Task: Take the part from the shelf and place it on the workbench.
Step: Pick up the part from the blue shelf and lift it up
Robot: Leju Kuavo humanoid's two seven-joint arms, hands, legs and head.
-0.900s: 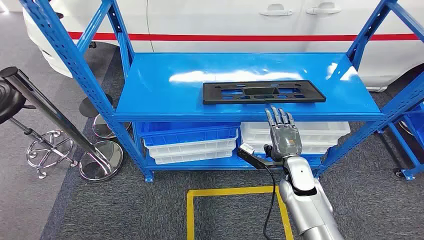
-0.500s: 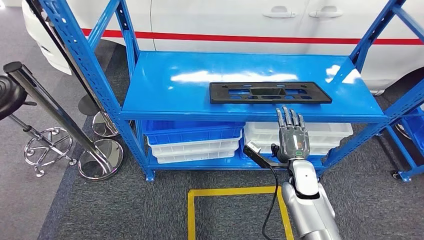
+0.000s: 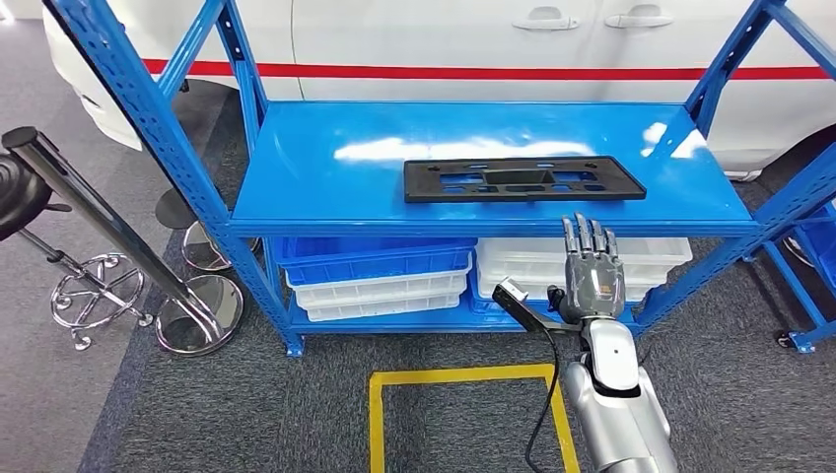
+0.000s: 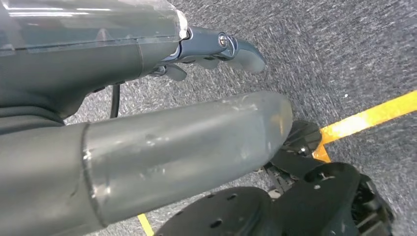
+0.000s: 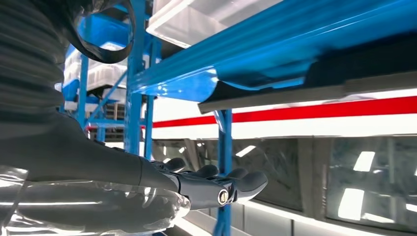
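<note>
Black part (image 3: 523,180) lies on blue shelf (image 3: 325,177); right hand (image 3: 591,271) empty, fingers spread

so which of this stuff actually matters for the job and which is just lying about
Belongs to the job:
- black part lying flat on the shelf
- blue shelf that bears it
- right hand, empty, fingers straight, just short of the shelf edge

Just lying about:
- blue and white bins below
- chrome stool bases
- white car behind
- yellow floor tape
</note>
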